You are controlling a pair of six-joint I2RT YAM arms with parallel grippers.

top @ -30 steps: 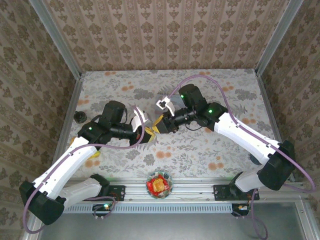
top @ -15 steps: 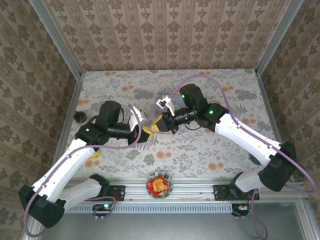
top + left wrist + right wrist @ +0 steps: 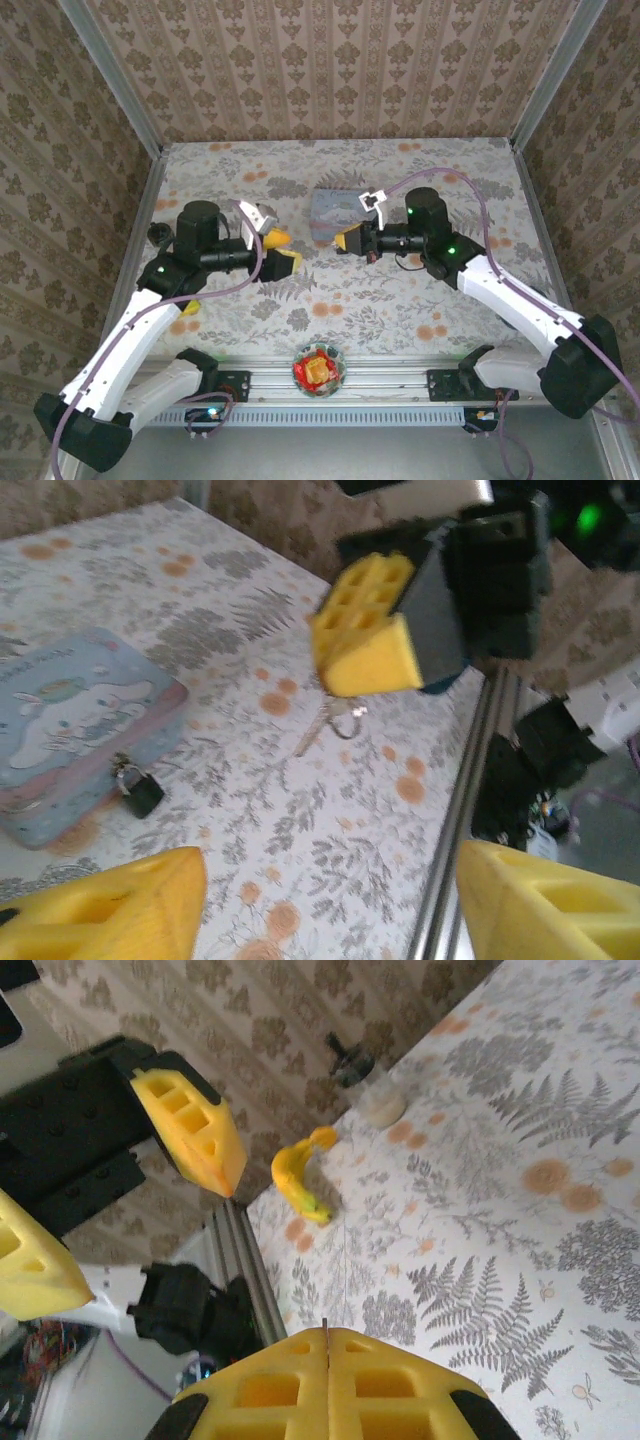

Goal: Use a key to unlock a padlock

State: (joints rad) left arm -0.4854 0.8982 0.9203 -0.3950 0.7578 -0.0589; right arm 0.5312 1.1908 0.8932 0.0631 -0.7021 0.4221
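Both arms had drawn apart over the tabletop [image 3: 400, 290] since a second earlier, when their tips met. The pale blue tin [image 3: 70, 720] lay just beyond the right fingers [image 3: 365, 655], farther from the left fingers [image 3: 110, 905], which stood spread and empty. The right fingers were pressed together, pinching the key [image 3: 330, 723], which dangled downward. The padlock [image 3: 145, 793] hung at the tin's front edge, so the right arm was nearer it.
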